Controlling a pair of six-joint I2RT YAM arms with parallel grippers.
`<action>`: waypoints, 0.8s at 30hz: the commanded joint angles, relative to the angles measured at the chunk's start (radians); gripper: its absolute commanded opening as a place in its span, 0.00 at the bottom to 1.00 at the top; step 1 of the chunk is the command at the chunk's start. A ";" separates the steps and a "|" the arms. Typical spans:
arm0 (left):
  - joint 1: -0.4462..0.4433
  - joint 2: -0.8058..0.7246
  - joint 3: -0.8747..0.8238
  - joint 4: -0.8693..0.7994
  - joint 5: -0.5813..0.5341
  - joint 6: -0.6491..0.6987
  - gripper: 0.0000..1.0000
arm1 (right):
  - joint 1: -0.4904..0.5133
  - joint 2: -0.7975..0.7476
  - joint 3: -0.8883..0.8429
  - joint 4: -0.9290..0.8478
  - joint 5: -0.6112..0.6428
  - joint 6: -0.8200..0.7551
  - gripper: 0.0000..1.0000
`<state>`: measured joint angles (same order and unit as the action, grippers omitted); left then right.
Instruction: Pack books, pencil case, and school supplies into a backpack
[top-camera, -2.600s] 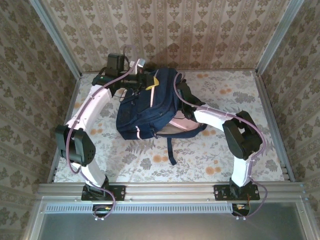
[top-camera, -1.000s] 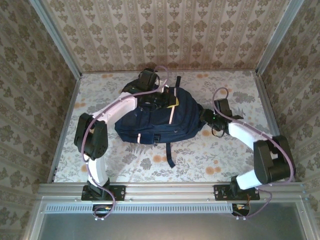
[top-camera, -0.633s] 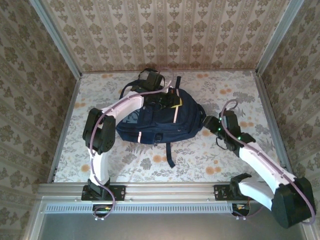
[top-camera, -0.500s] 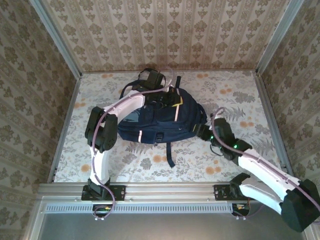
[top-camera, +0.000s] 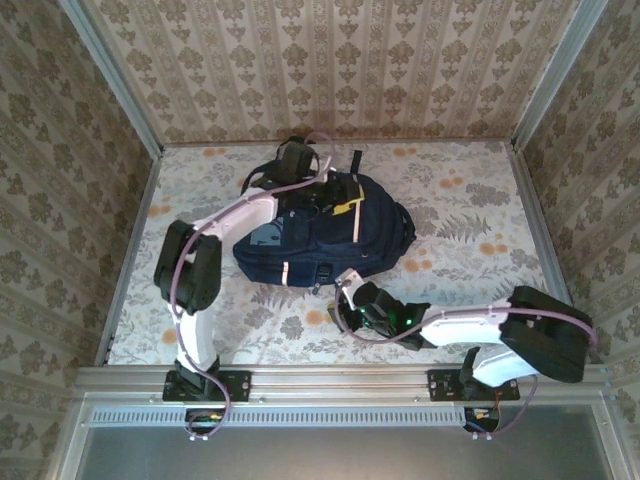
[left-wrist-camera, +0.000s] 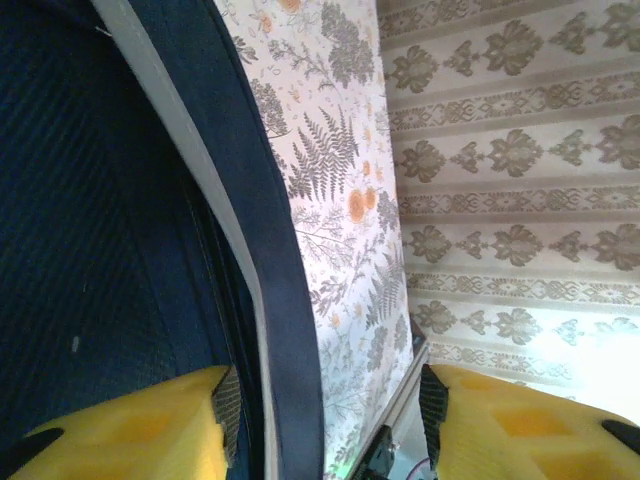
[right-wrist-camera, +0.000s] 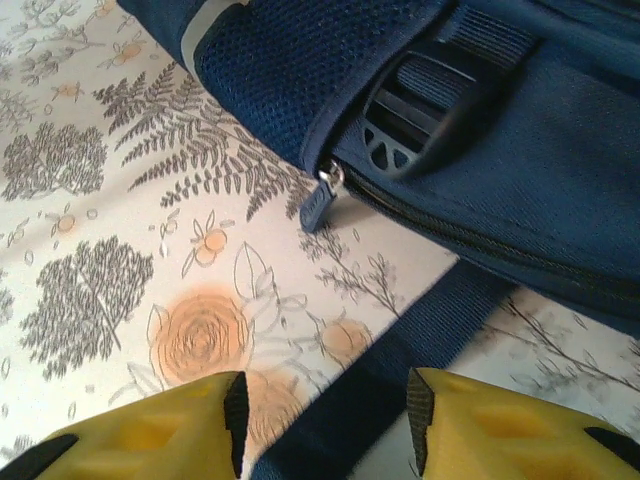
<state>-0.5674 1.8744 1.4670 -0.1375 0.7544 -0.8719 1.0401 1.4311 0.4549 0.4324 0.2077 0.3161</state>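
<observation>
**Overhead view.** The backpack (top-camera: 320, 240) lies flat on the bench (top-camera: 480, 220), toward the far side and a little left of centre, the largest object before you. Your left arm (top-camera: 230, 215) curves in from the left to the pack's far end.

**Left wrist view.** Your left jaws stand apart, their yellow pads (left-wrist-camera: 130, 440) on either side of a navy fabric edge trimmed with a pale stripe (left-wrist-camera: 190, 170). The edge runs close to one pad and well clear of the other, so nothing is clamped (whether the nearer pad touches it, you cannot tell).

**Right arm.** Your right arm (top-camera: 455, 325) lies low along the near side of the bench, its wrist at the pack's near edge.

**Right wrist view.** Your right jaws are part open and hold nothing. A dark strap (right-wrist-camera: 400, 370) crosses the floral bench below the gap. Beyond it, a zip pull (right-wrist-camera: 318, 203) and a black buckle (right-wrist-camera: 420, 115) sit on the pack's side.
</observation>
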 joint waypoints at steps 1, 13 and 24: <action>0.042 -0.137 -0.059 0.047 0.001 0.004 0.55 | 0.008 0.068 0.044 0.185 0.042 0.071 0.49; 0.207 -0.370 -0.284 0.116 0.010 -0.050 0.56 | -0.009 0.301 0.108 0.341 0.060 0.359 0.47; 0.242 -0.402 -0.353 0.166 0.023 -0.080 0.56 | -0.024 0.397 0.188 0.218 0.081 0.379 0.46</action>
<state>-0.3386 1.5188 1.1252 -0.0235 0.7559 -0.9298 1.0191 1.7988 0.6071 0.6918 0.2592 0.6785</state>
